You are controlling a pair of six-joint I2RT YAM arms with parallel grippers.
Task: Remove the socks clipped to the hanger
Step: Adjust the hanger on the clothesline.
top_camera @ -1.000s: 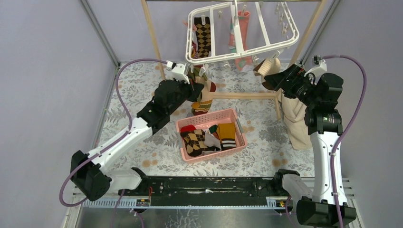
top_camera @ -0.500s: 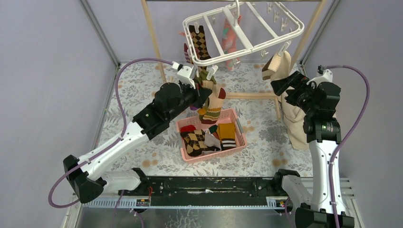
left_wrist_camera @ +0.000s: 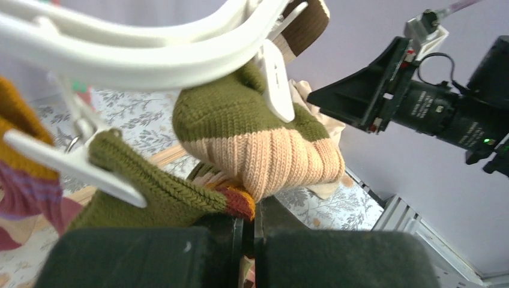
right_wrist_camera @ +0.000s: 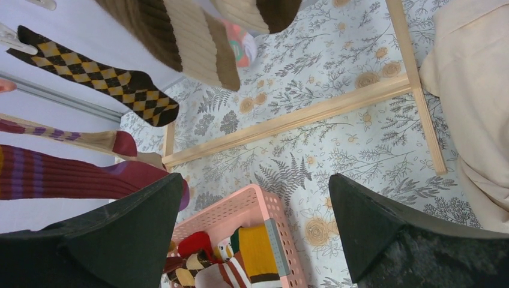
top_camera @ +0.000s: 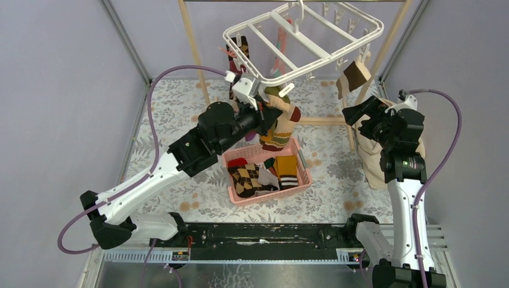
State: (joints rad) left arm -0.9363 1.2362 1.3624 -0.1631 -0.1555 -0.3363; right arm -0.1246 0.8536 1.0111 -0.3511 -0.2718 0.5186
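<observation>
The white plastic hanger (top_camera: 303, 39), a rounded rectangle of crossbars, hung tilted above the far side of the floral-patterned bench (top_camera: 180, 108), its near corner dipped toward the left arm. The left hand (top_camera: 267, 123) was clenched on a ribbed olive-and-peach sock (left_wrist_camera: 258, 138); in the wrist view its dark pads met tightly over the knit's red-and-orange striped edge. A flat white clip (left_wrist_camera: 276, 81) still pinned that sock under the hanger's curved rim. The right hand (top_camera: 360, 111) was released, its two blunt black fingers (right_wrist_camera: 372, 222) spread wide and holding nothing, near a brown-and-cream sock (top_camera: 357, 73) that dangled from the hanger's right corner. A brown-and-tan argyle sock (top_camera: 238, 51) hung at the left side. Below, a pink perforated plastic basket (top_camera: 271, 196) held loose socks (top_camera: 258, 177), argyle, mustard and striped. A soft beige cloth (top_camera: 372, 150) was draped beside a pale wooden rail (top_camera: 324, 120).
</observation>
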